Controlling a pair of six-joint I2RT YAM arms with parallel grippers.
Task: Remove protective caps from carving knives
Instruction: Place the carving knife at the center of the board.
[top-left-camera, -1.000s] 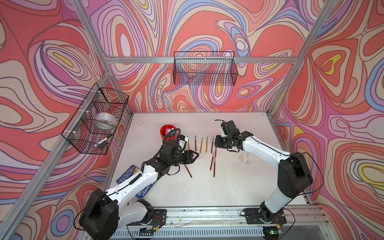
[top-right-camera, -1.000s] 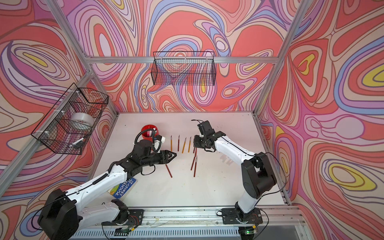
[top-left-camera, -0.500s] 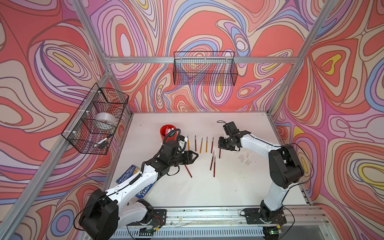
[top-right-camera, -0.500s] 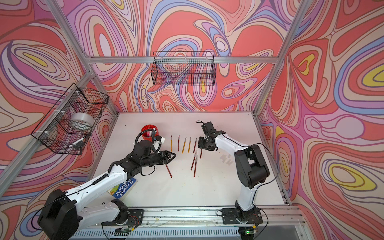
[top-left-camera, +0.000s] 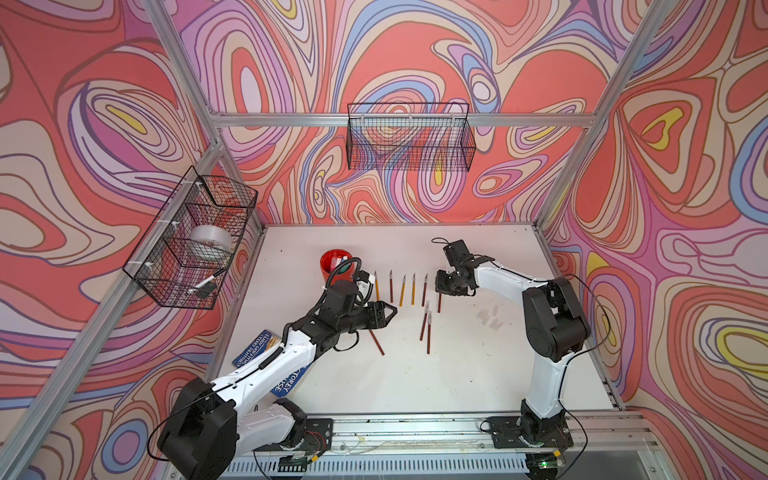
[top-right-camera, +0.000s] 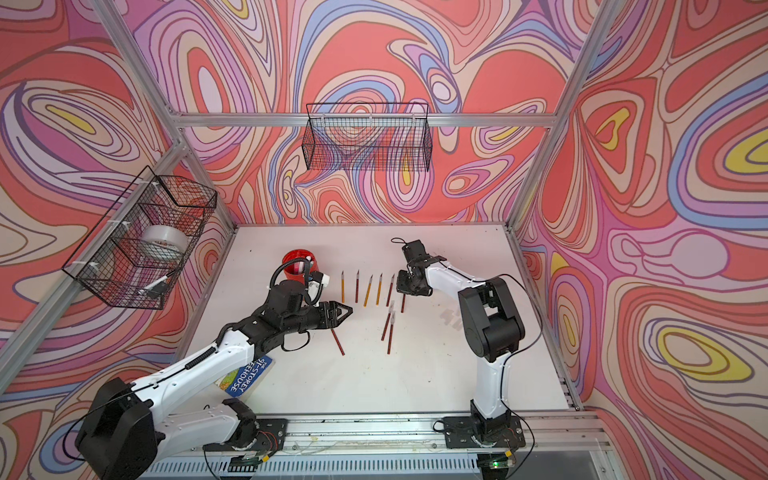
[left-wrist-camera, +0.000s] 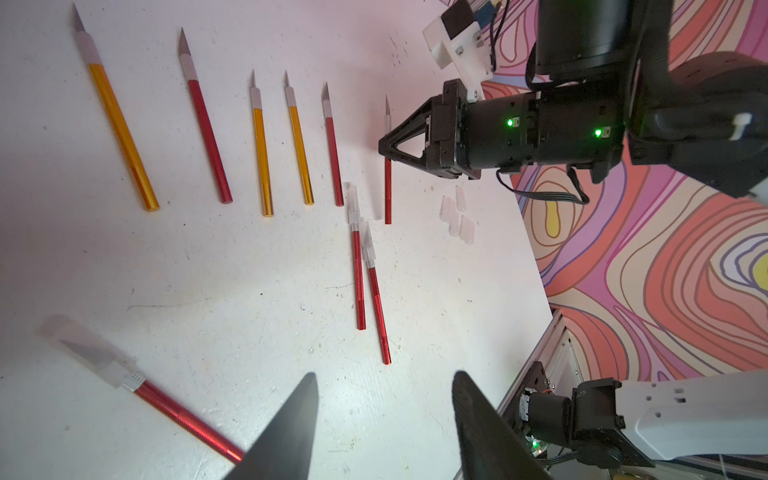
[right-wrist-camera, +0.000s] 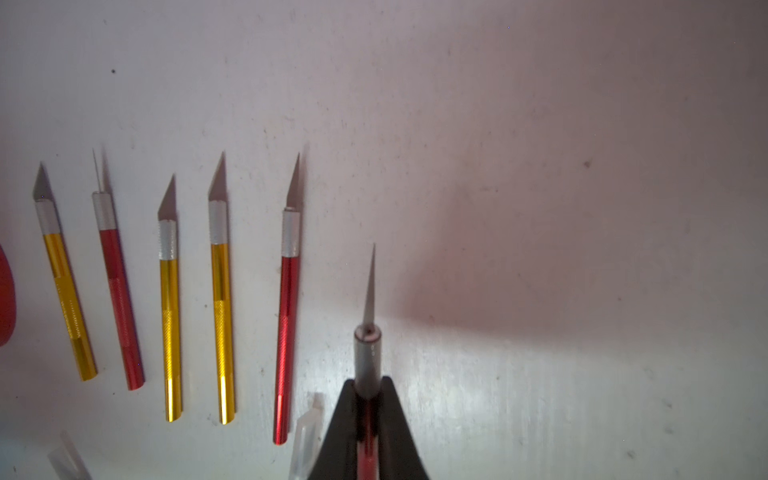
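Right wrist view: right end effector (right-wrist-camera: 370, 386) pinches red knife (right-wrist-camera: 367, 357).

bare knives (left-wrist-camera: 208, 137): six, far row, tips far | capped knives (left-wrist-camera: 358, 282): three red, nearer | loose caps (left-wrist-camera: 457, 216): right

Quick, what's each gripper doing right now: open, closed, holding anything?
Left gripper: open, holding nothing.
Right gripper: shut on a red carving knife, its blade uncapped.
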